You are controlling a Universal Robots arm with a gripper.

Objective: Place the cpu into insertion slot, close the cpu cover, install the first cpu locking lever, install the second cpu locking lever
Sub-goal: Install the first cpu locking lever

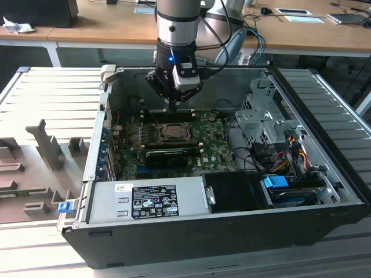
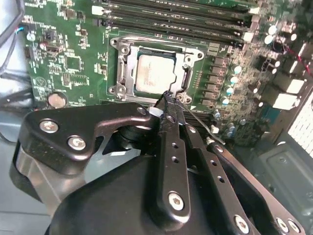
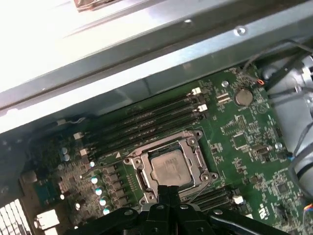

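cpu (image 2: 154,73) sits inside the flat-lying cpu cover (image 2: 128,68) | gripper (image 2: 167,97) fingers pressed together, nothing seen between, in the air above cpu socket | cover seems thin, stiff, springy: press its free edge

We see a grey ribbed worktop (image 1: 52,92) carrying an open black computer case (image 1: 191,243), which sits flat on it. Beside the case, on the exterior view's left, grey block-shaped fixtures (image 1: 49,147) stand on a flat plate on the same ribs, apart from it.
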